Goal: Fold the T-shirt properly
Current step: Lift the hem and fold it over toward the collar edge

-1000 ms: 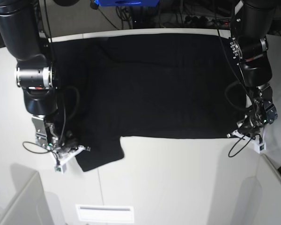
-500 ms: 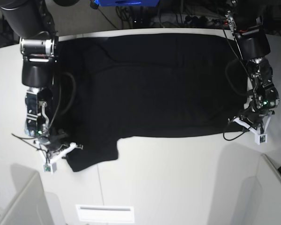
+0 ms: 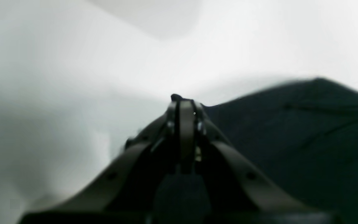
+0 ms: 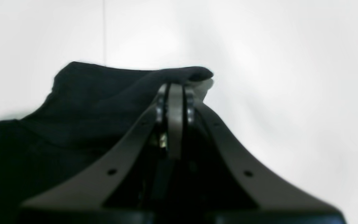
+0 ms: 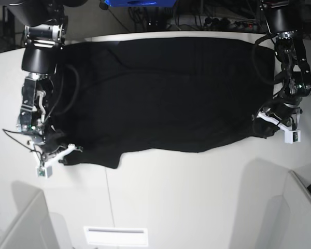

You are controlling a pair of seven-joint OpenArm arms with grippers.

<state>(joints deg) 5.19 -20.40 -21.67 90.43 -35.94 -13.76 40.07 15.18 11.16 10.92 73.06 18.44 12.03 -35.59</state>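
The black T-shirt [image 5: 171, 88] lies spread, plain side up, across the far half of the white table [image 5: 197, 197]; no print shows. My right gripper [image 5: 62, 154] is at the shirt's near left corner, shut on a fold of the cloth [image 4: 89, 102] that drapes over its tips [image 4: 176, 85]. My left gripper [image 5: 266, 126] is at the near right corner of the shirt. Its jaws are shut [image 3: 183, 104] with the black cloth [image 3: 291, 130] beside and under them.
The shirt's far edge reaches the table's back edge, with cables and a blue object [image 5: 135, 2] behind it. A white label [image 5: 115, 236] sits at the table's front. Grey panels stand at the near left [image 5: 20, 223] and near right [image 5: 300, 207] corners.
Both grippers have moved outward and toward the far side, dragging the shirt's near corners with them. The near left sleeve has been pulled left and the near hem now runs slanted.
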